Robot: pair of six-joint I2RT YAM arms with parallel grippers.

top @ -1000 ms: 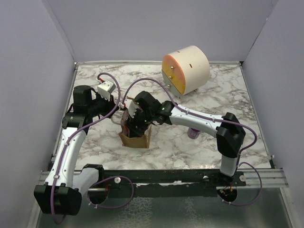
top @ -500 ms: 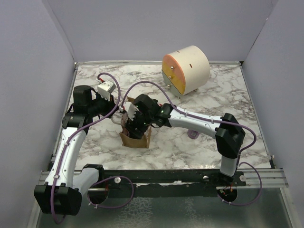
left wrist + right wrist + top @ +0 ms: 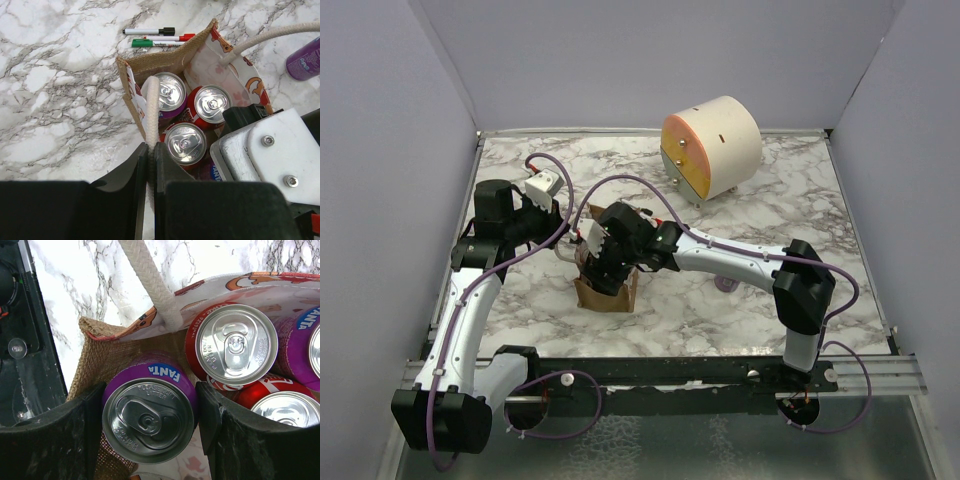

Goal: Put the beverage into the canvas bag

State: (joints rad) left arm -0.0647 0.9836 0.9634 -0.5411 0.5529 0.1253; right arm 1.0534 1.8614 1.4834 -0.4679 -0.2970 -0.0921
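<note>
The tan canvas bag (image 3: pixel 605 296) stands open at mid-table. My left gripper (image 3: pixel 151 146) is shut on its white rope handle (image 3: pixel 151 102) at the near rim. Inside stand a purple can (image 3: pixel 169 91) and two red cans (image 3: pixel 212 104). My right gripper (image 3: pixel 150 405) is shut on a purple Fanta can (image 3: pixel 147 424), held upright inside the bag's burlap corner (image 3: pixel 100 350), beside a red can (image 3: pixel 232 345). In the top view the right gripper (image 3: pixel 603 266) sits over the bag's mouth, and the left gripper (image 3: pixel 567 247) is at the bag's left rim.
A large cream-and-orange drum (image 3: pixel 710 145) lies at the back right. Another purple can (image 3: pixel 727 282) lies on the marble right of the bag, under the right arm. Three markers (image 3: pixel 155 37) lie beyond the bag. Grey walls enclose the table.
My right gripper has moved slightly left and down, carrying the Fanta can deeper into the bag. The left arm has stayed still on the handle.
</note>
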